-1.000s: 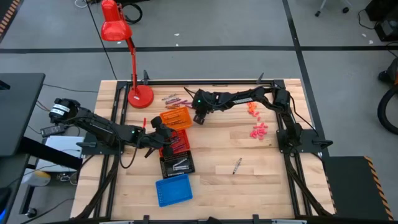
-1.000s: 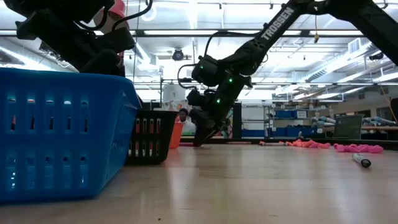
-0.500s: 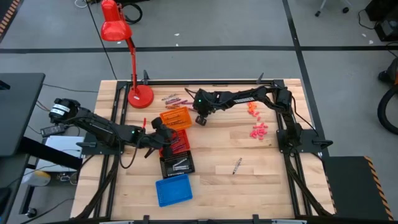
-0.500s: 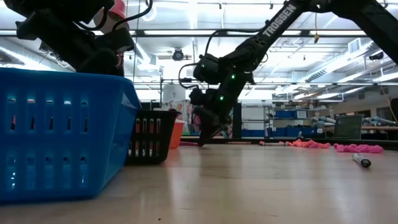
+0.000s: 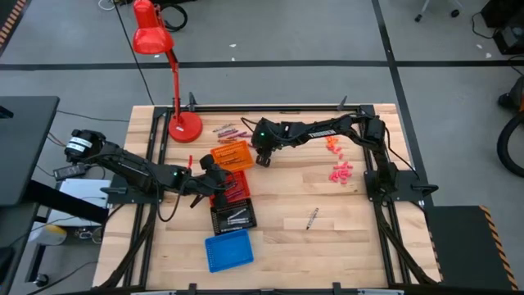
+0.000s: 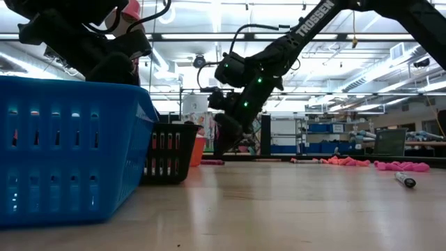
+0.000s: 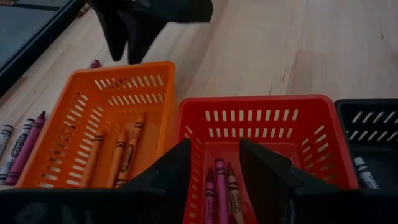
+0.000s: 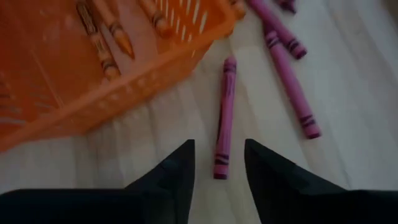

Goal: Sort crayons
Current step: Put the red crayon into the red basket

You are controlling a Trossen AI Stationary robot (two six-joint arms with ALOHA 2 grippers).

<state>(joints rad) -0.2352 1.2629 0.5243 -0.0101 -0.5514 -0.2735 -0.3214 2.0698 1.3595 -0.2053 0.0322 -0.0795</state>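
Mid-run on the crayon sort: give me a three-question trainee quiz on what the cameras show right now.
1. True or false: the right gripper holds a crayon.
2. Which tray does the left gripper hover over: A orange tray, B red tray, C blue tray?
3. Fill in: the purple crayon ahead of the right gripper lies on the ____ beside the orange tray.

Key: 1 false, open and empty; 2 B; 3 table.

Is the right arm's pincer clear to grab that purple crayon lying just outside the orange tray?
Probably yes: the right pincer hangs open over the purple crayon, which lies alone on bare wood beside the orange tray.
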